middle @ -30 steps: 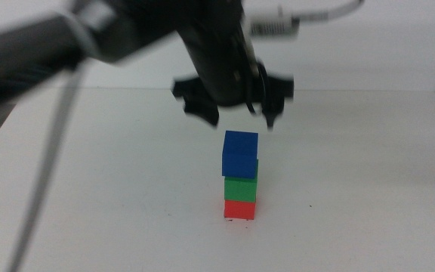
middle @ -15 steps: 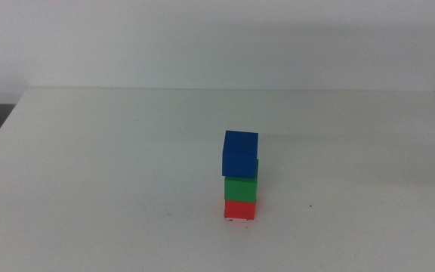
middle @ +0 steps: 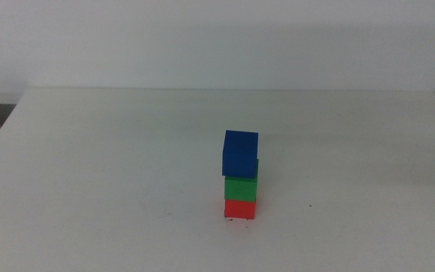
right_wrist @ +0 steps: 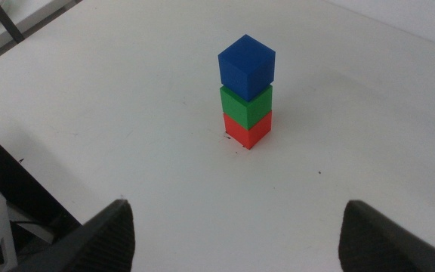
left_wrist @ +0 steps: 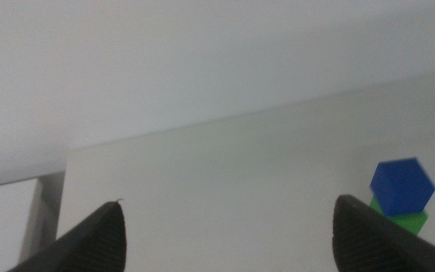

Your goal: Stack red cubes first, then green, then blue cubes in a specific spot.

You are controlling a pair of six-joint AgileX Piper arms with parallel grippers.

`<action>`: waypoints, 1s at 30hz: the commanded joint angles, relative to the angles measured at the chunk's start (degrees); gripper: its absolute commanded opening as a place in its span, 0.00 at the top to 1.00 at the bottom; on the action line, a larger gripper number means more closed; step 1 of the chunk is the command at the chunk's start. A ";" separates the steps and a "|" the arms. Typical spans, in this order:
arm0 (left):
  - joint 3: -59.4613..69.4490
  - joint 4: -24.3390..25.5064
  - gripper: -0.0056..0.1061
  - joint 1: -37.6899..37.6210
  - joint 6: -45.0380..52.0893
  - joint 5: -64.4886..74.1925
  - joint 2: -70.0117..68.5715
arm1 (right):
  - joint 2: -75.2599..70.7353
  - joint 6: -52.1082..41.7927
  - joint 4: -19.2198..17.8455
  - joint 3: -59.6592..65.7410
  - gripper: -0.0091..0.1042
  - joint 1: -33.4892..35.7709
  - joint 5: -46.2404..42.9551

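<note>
Just right of centre in the middle view, the blue cube [middle: 240, 153] tops the green cube [middle: 241, 187], which sits on the red cube [middle: 239, 208], on the white table [middle: 112, 166]. Both my grippers, left [left_wrist: 225, 227] and right [right_wrist: 236, 234], gape wide, empty, well away.

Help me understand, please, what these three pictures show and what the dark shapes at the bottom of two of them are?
This is a robot with two arms at a white table. One picture looks down over the table from the front; neither arm appears in it. The other two come from cameras on the arms' wrists, and the dark shapes are gripper jaws: the left gripper and the right gripper. Both are open, hold nothing, and sit apart from the cubes. On the table stands one tower: a red cube at the bottom, a green cube on it, and a blue cube on top. Faint dark marks show at the tower's foot.
</note>
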 commanded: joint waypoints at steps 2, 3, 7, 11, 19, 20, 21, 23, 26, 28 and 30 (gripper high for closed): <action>4.99 -3.32 0.11 1.08 0.38 -5.84 -3.84 | -0.14 -0.01 -0.26 0.19 0.10 0.15 -0.51; 5.92 -3.74 0.11 1.08 0.20 -6.30 -4.72 | -0.14 -0.01 -0.26 0.19 0.10 0.15 -0.51; 6.40 -3.70 0.11 1.08 0.20 -5.91 -7.05 | -0.14 -0.01 -0.26 0.19 0.10 0.15 -0.51; 6.29 -3.70 0.11 1.08 0.43 -6.26 -7.89 | -0.14 -0.01 -0.26 0.19 0.10 0.15 -0.51; 6.29 -1.35 0.11 1.08 0.43 -6.26 -7.86 | -0.14 0.08 0.32 0.19 0.10 0.15 -0.13; 6.29 -0.30 0.11 1.08 0.43 -6.26 -7.86 | -0.14 0.08 0.68 0.19 0.10 0.15 -0.12; 6.29 0.67 0.11 1.08 0.43 -6.26 -7.86 | -0.14 0.08 0.69 0.31 0.10 0.15 -0.12; 6.40 1.85 0.11 1.08 0.43 -6.26 -7.86 | -0.14 0.08 -0.51 1.32 0.10 0.15 -1.00; 8.37 1.31 0.11 1.08 0.43 -11.01 -8.41 | -0.14 0.08 -3.85 4.76 0.10 0.15 -6.05; 11.21 -0.59 0.11 1.08 0.43 -16.99 -8.95 | -0.14 0.08 -5.81 7.27 0.10 0.04 -9.72; 15.22 -1.73 0.11 1.08 0.43 -24.38 -9.47 | -0.14 0.08 -5.98 9.88 0.10 -1.18 -14.24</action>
